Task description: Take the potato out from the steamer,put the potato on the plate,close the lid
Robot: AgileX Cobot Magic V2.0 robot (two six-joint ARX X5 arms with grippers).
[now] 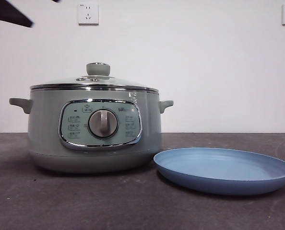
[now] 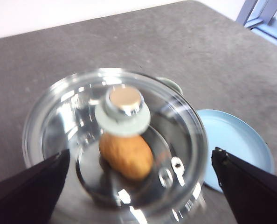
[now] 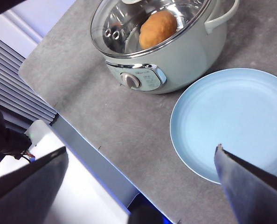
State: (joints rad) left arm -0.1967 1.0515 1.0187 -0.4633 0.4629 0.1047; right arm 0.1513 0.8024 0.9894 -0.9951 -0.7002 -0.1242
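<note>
The pale green steamer (image 1: 94, 134) stands on the dark table with its glass lid (image 1: 94, 82) on, green knob (image 1: 98, 69) upright. Through the glass the golden-brown potato (image 2: 127, 156) lies inside, also seen in the right wrist view as the potato (image 3: 158, 28). The light-blue plate (image 1: 224, 170) lies bare just right of the steamer. My left gripper (image 2: 141, 154) hovers open above the lid (image 2: 115, 140), its jaws wide, up and to the left of the knob (image 2: 123, 109) and touching nothing. My right gripper (image 3: 141, 149) is open, high over the table's front edge near the plate (image 3: 231, 121), holding nothing.
A black arm tip (image 1: 10, 12) shows at the top left corner of the front view. Two wall sockets (image 1: 88, 13) are on the white wall behind. The table's front edge (image 3: 78, 135) runs close to the steamer (image 3: 162, 60), with white equipment beyond it.
</note>
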